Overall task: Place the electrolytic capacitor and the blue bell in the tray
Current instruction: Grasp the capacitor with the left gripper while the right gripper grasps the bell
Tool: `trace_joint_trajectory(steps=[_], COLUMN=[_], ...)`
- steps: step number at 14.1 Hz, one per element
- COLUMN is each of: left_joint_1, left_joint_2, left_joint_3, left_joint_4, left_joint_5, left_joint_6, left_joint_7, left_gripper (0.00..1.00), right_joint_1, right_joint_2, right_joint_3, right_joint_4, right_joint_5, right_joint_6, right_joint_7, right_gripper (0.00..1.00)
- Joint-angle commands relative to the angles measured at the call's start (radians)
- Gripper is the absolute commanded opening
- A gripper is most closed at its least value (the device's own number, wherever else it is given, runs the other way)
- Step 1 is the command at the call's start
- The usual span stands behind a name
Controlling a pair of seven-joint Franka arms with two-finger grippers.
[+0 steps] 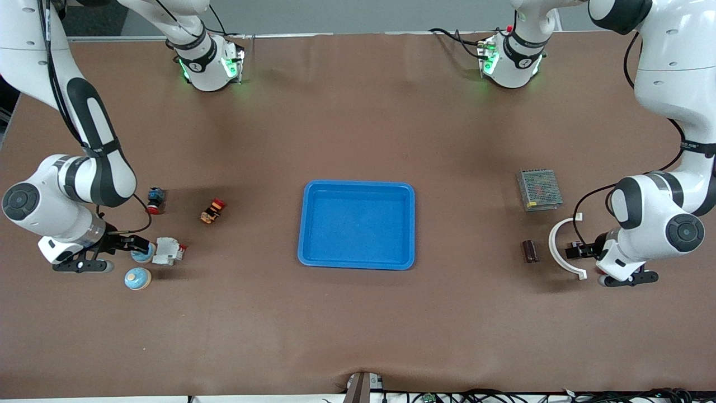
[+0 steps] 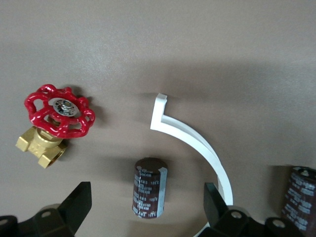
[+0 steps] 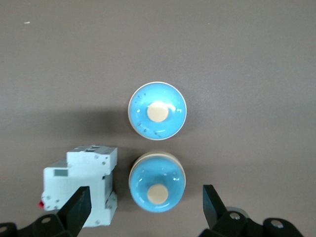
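Left tool (image 1: 571, 250): you had it open, low over the table at the left arm's end, jaws spread wide in the left wrist view with nothing between them but the part below.
Capacitor (image 2: 149, 186): dark cylinder lying on its side, sitting between your spread fingers (image 2: 76, 205), slightly toward one of them. A second dark cylinder (image 2: 299, 197) lay just outside the tool.
Clutter: a white curved strip (image 2: 197, 143) arced beside the capacitor and ran under one finger; a red-handled brass valve (image 2: 52, 123) lay well apart.
Advice, left: my judgement was that you should centre the body between the jaws and keep the finger off the white strip before closing, or the strip would lift with it.
Right tool (image 1: 127, 244): also open, over the two blue bells at the right arm's end.
Bell (image 3: 157, 187): the one nearest the tool lay between its fingers (image 3: 74, 210); the other bell (image 3: 157, 109) lay just ahead.
Hazard, right: a white breaker block (image 3: 79, 190) crowded one finger, so descending straight looked safest.
Tray (image 1: 358, 263): blue, mid-table, nothing in it, well apart from both tools.
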Motion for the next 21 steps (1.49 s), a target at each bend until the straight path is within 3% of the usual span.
trace_joint_trajectory(steps=[1,7,14,15,17,21], left_joint_1=[0.008,0.014,0.011,0.011,0.011,0.011], left_joint_2=[0.018,0.033,0.045,0.045,0.047,0.047], left_joint_3=[-0.003,-0.003,-0.004,-0.003,-0.003,-0.003], left_joint_4=[0.013,0.012,0.012,0.012,0.012,0.013], left_joint_5=[0.019,0.019,0.019,0.019,0.019,0.017], left_joint_6=[0.013,0.025,0.025,0.025,0.025,0.025], left_joint_7=[0.011,0.008,-0.009,-0.005,-0.006,-0.008], left_gripper=[1.00,1.00,1.00,0.84,0.67,0.11], right_joint_1=[-0.032,-0.040,-0.046,-0.046,-0.048,-0.048], right_joint_2=[0.038,0.100,0.123,0.126,0.126,0.127], right_joint_3=[0.011,0.011,0.011,0.013,0.011,0.013], right_joint_4=[-0.001,0.002,-0.001,-0.001,-0.002,-0.014], right_joint_5=[0.001,0.003,0.003,0.003,0.003,0.007], right_joint_6=[0.065,0.151,0.157,0.157,0.156,0.156], right_joint_7=[-0.045,-0.063,-0.063,-0.063,-0.063,-0.062], right_gripper=[1.00,1.00,1.00,1.00,1.00,1.00])
